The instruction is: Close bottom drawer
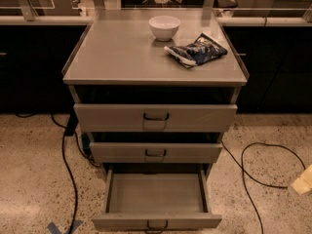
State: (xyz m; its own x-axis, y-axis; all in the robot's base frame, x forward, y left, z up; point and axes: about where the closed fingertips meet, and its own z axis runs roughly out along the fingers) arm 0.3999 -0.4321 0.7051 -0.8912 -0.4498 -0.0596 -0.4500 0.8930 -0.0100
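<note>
"Three drawers on the cabinet (122,52); status of the lowest?"

"Noted: the bottom drawer (156,195) stands pulled well out at floor level, tray empty. The gripper (303,180) sits low at the right edge of view, well apart from it; whether released or clenched, I cannot tell."

"Recommended method?"

"In my judgement: bring the gripper round to the front panel beside the handle (157,224), make contact centrally, and push straight inward so the tray does not rack on its slides. Keep clear of the floor cable (243,165)."

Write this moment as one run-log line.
bottom drawer: open, empty | gripper: right edge, apart from drawer | bowl, bag: on cabinet top
</note>
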